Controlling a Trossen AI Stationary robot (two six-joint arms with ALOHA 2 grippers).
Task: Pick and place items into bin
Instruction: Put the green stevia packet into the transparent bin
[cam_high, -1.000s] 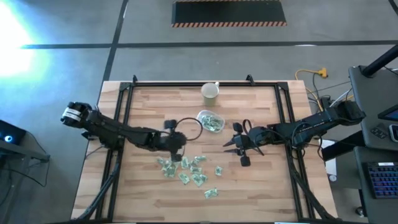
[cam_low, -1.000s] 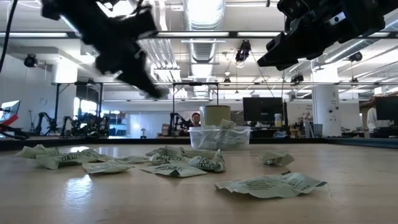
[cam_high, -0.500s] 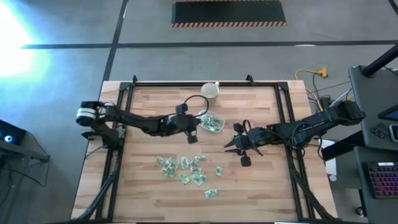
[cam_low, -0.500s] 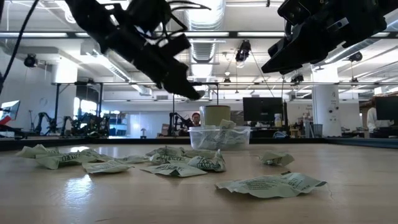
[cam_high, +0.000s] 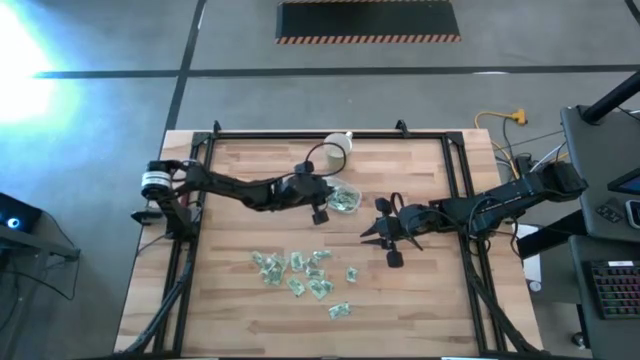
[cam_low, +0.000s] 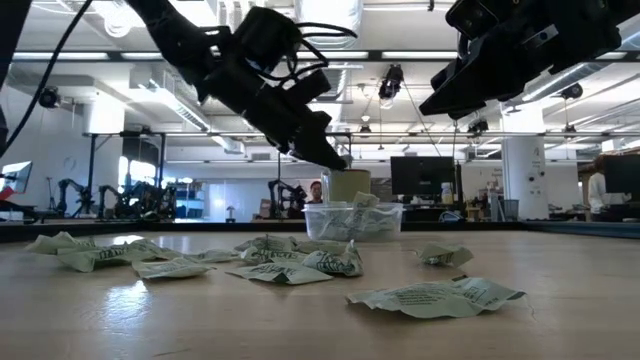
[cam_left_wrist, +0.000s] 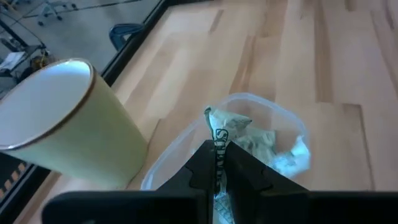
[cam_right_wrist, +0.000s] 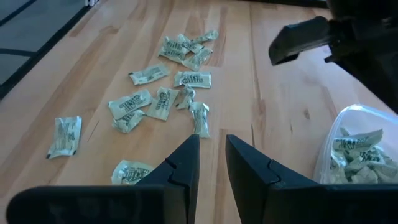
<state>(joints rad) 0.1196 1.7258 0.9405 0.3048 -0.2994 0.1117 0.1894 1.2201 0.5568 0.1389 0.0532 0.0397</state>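
Observation:
Several pale-green-and-white packets (cam_high: 305, 272) lie scattered flat on the wood near the table's middle, also seen in the low view (cam_low: 290, 265) and in the right wrist view (cam_right_wrist: 168, 93). The clear bin (cam_high: 342, 197) (cam_low: 352, 222) (cam_left_wrist: 273, 118) stands beyond them and holds more packets. My left gripper (cam_high: 322, 210) (cam_low: 335, 158) (cam_left_wrist: 219, 152) hangs just above the bin's left rim, shut on one packet. My right gripper (cam_high: 380, 245) (cam_low: 440, 100) (cam_right_wrist: 211, 155) hovers open to the right of the bin, well above the table. My left gripper pinches one packet (cam_left_wrist: 219, 134) between its two fingertips (cam_left_wrist: 245, 168). The packet stands edge-on and pokes out past the tips. The fingers come slanting down from the table's left. The packet is lifted clear, over the bin's opening.
A pale cream cup (cam_high: 338, 148) (cam_left_wrist: 68, 118) stands just beyond the bin near the far edge. Black frame rails (cam_high: 200, 150) run along the table's left, right and far sides. Bare wood (cam_high: 420, 300) shows near the front right.
My left gripper has swung level from the scattered packets toward the far right and now hangs over the bin's left rim, staying shut throughout. The packets on the table have kept their places.

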